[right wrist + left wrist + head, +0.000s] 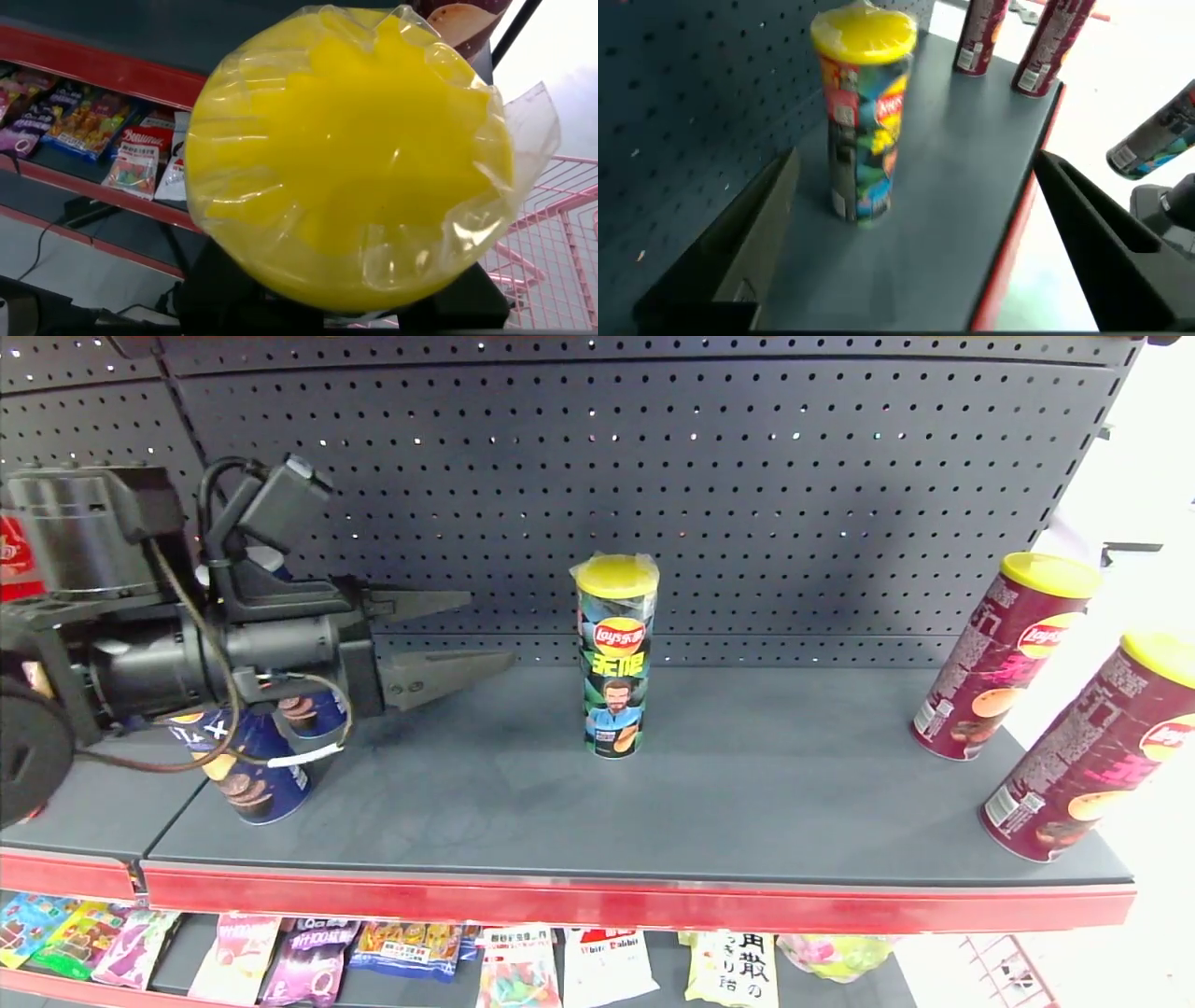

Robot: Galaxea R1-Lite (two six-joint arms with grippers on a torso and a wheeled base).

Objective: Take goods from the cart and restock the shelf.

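I am holding the left arm level over the left end of the shelf (747,784), with the wrist horizontal. The left gripper (490,630) is pointing right along the shelf toward the green can (614,658). Its jaws are standing wide apart and are gripping nothing.

The green can is standing upright mid-shelf, near the back panel and well apart from the fingertips. Blue cans (252,775) are sitting under the left arm. Two maroon cans (1004,658) are standing at the right end, one far and one near the front edge.

The right gripper (332,313) is clamping the held can (346,149) by its body, with the wrapped yellow lid facing the wrist camera. The held can is hanging tilted off the shelf, on the near side of its red edge.
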